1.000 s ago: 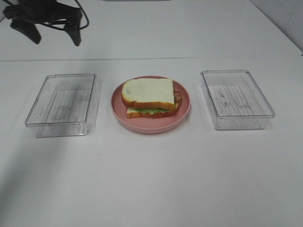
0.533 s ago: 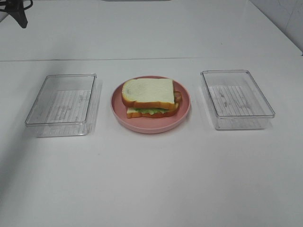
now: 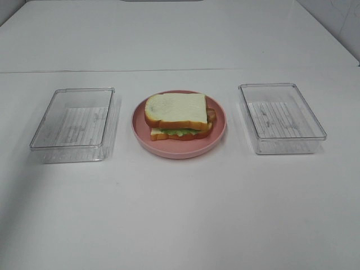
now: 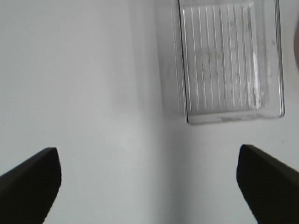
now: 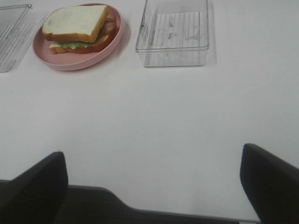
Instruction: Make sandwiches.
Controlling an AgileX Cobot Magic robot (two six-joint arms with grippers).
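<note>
A white table (image 3: 180, 214) fills the overhead view, bare except for three things set in a row across its middle. On the left sits a clear plastic container (image 3: 73, 124), rectangular, with nothing in it and a ribbed floor. On the right, well apart from it, sits a second clear container (image 3: 281, 117) of the same kind, also with nothing inside. Between them rests a round pink plate (image 3: 145, 138).

On that plate lies the sandwich (image 3: 177, 115), already stacked: a white bread slice with a tan crust on top, ruffled green lettuce (image 3: 175, 132) peeking out along the near edge, a reddish-brown meat strip showing at the right side, and a second slice beneath. No cheese can be made out from here.

Neither arm appears in the overhead view. The left gripper (image 4: 149, 182) hangs over bare table just beside the left container, its dark fingers spread wide with nothing between them. The right gripper (image 5: 154, 182) hovers over the near edge of the table, fingers likewise spread wide and holding nothing.

The sandwich looks light, soft and easily crushed, and its loose layers would likely slide apart. A hold would best span the crusted edges, squeezing gently, or simply move the plate by its rim.
</note>
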